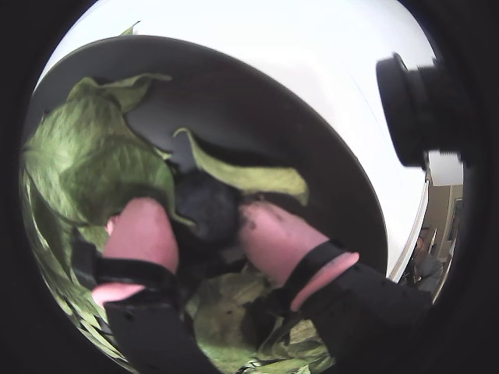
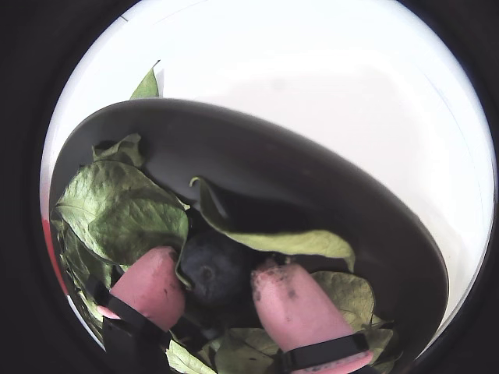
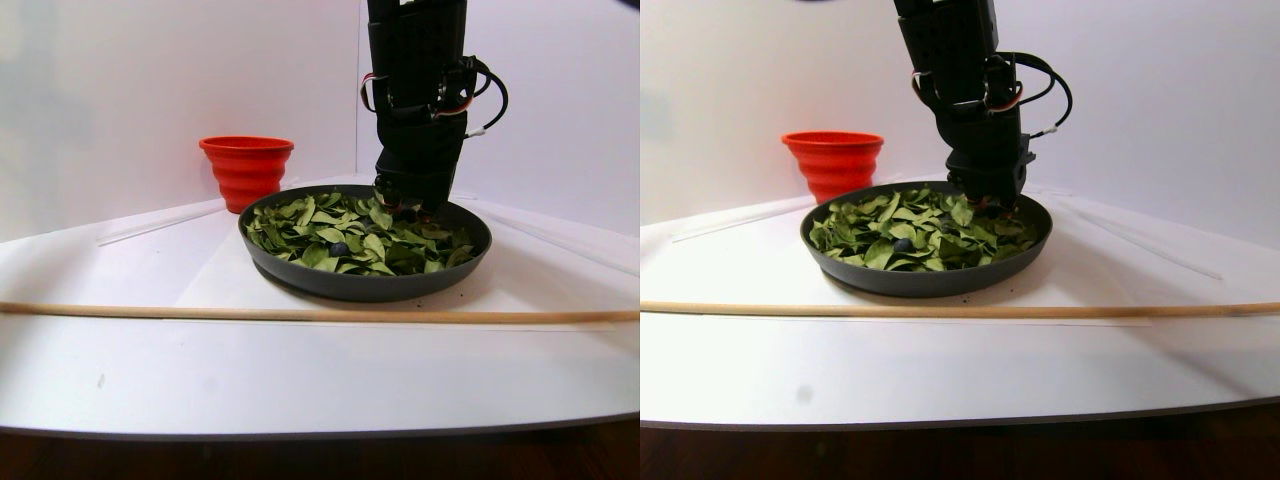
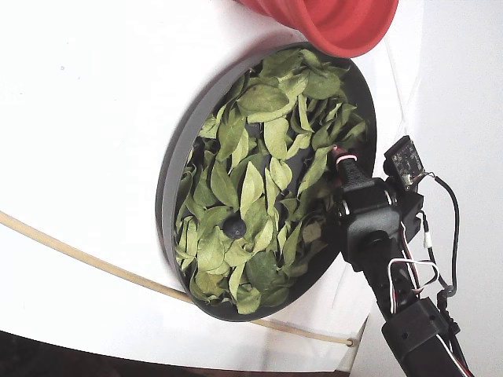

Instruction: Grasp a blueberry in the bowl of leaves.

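I am counting one bowl (image 4: 168,169), dark grey, and it is holding leaves (image 4: 259,188) too many and too overlapped for me to number. I am seeing two blueberries: one (image 2: 212,269) sitting between the two pink fingertips (image 2: 295,305) in both wrist views, and a second (image 4: 233,228) lying in the open at about 7 o'clock in the bowl in the fixed view. I am counting one red cup (image 3: 245,168), at about 12 o'clock from the bowl in the fixed view. One wooden rod (image 3: 300,314) is lying across the table. One arm is working here, carrying one gripper (image 2: 226,290).
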`<state>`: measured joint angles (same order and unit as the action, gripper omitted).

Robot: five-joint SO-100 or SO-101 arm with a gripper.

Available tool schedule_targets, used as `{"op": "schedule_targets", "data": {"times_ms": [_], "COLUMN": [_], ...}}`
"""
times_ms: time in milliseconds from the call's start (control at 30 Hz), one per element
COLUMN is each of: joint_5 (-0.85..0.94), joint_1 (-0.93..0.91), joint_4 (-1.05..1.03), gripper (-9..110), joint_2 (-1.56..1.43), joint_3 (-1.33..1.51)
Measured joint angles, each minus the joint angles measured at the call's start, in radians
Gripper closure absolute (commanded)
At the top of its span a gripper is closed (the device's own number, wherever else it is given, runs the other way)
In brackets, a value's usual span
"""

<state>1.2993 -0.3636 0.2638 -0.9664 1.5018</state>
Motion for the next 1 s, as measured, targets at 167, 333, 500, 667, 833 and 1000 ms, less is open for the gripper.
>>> {"op": "schedule_targets", "data": {"times_ms": [167, 333, 500, 667, 833, 1000], "joint_5": [0.000, 0.000, 0.000, 0.000, 0.000, 0.006], "joint_1": [0.000, 0.006, 0.014, 0.017, 0.026, 0.032], "joint_4": [-0.006, -0.012, -0.028, -0.043, -0.051, -0.052], "gripper": [87, 87, 87, 87, 87, 87], "joint_2": [-0.009, -0.032, -0.044, -0.060, -0.060, -0.083], "joint_3": [0.002, 0.002, 0.003, 0.003, 0.003, 0.005]}}
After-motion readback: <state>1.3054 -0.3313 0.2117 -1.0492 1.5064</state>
